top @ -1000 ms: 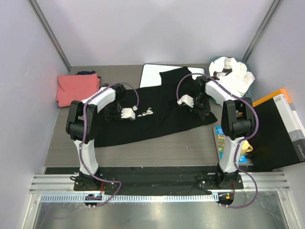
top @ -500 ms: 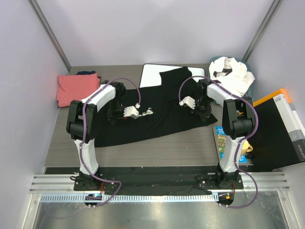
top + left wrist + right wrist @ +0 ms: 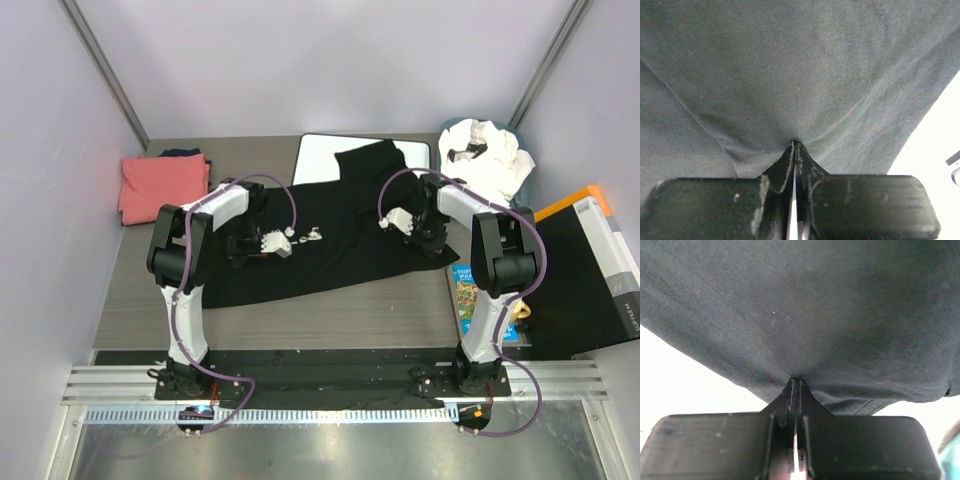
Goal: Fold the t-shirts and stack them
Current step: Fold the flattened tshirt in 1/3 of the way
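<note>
The black t-shirt (image 3: 340, 235) lies spread across the middle of the table, with a bit of white print (image 3: 306, 237) showing. My left gripper (image 3: 243, 250) is shut on a pinch of its cloth on the left side; the left wrist view shows the closed tips (image 3: 795, 145) biting the fabric (image 3: 790, 75). My right gripper (image 3: 432, 238) is shut on the shirt's right part; the right wrist view shows its closed tips (image 3: 796, 382) under dark cloth (image 3: 815, 305). A folded coral-pink t-shirt (image 3: 160, 185) lies at far left. White t-shirts (image 3: 490, 155) are piled at far right.
The white board with black rim (image 3: 320, 155) lies at the back, partly under the black shirt. A black box with an orange edge (image 3: 590, 250) and a colourful book (image 3: 468, 295) sit at the right. Grey walls close in on both sides.
Both grippers have shifted a little toward the near side while still shut on the black shirt. The left arm's elbow has swung inward, and the cloth around the grips has shifted slightly.
</note>
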Action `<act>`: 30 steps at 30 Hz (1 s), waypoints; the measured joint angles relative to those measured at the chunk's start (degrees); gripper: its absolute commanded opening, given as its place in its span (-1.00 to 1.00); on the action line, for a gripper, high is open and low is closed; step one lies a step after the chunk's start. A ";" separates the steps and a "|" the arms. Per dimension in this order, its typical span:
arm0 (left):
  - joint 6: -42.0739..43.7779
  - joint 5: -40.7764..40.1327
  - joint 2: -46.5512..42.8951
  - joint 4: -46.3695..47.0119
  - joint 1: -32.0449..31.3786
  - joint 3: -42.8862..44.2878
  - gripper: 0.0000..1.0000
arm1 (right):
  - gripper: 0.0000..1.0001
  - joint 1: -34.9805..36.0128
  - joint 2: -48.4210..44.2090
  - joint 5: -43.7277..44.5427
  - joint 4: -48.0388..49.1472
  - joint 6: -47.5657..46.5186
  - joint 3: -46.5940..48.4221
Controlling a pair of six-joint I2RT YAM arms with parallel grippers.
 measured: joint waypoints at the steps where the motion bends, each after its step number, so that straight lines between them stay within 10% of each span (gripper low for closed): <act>1: 0.02 -0.04 0.00 0.00 0.00 0.00 -1.00 | -0.98 0.00 -0.48 0.13 0.15 -0.09 -0.76; 11: 0.48 -0.39 0.00 -0.07 -0.02 -0.02 -1.00 | -0.98 0.00 -5.33 2.32 0.81 -1.90 -8.07; 17: 0.76 -1.11 -0.07 -0.04 -0.02 -0.39 -0.99 | -0.39 -0.13 -5.42 0.74 -1.95 -2.29 -6.58; 30: 2.23 -2.67 -1.20 0.20 0.09 -2.03 -0.99 | -0.40 -0.76 9.60 -9.40 -7.26 5.66 41.48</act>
